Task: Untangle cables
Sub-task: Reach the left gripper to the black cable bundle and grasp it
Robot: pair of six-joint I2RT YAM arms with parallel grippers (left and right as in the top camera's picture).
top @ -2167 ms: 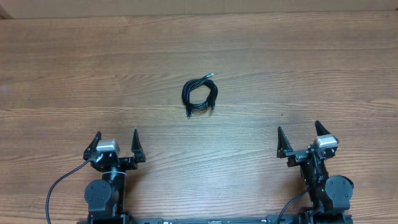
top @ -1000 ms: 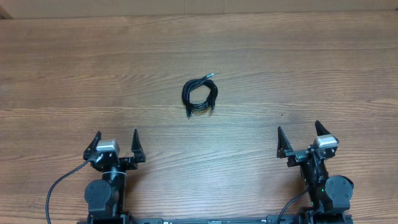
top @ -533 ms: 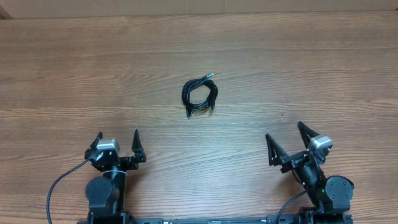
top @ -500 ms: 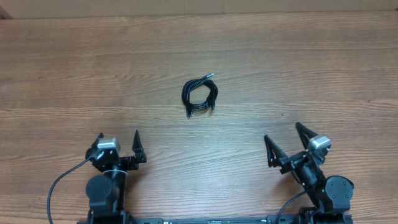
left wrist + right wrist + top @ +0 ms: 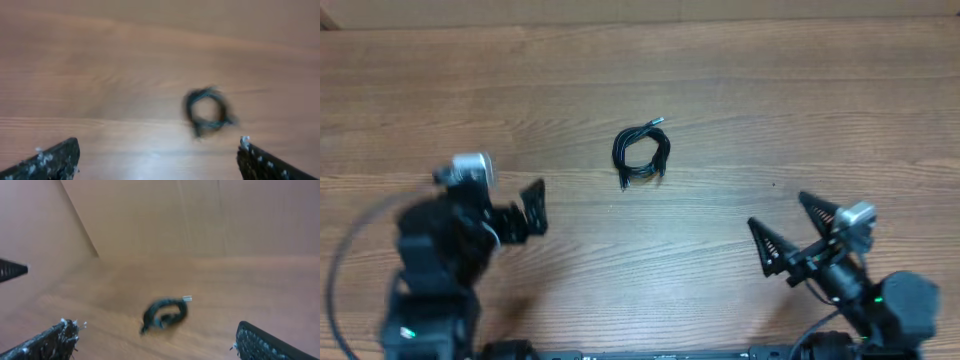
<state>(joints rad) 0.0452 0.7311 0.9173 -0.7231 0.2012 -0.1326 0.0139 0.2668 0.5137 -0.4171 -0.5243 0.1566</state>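
Black cables point(image 5: 641, 153) lie coiled on the table point(image 5: 820, 100), untouched. Left gripper point(image 5: 157, 147) and right gripper point(image 5: 778, 210), both spread wide and empty, sit nearside of that coil, well apart. Risk: pinching several strands together tightens the knot.

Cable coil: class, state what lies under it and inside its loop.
The cables lie flat on the wooden table; bare wood shows through the loop. Only the wood directly beneath the strands is covered and cannot be seen.
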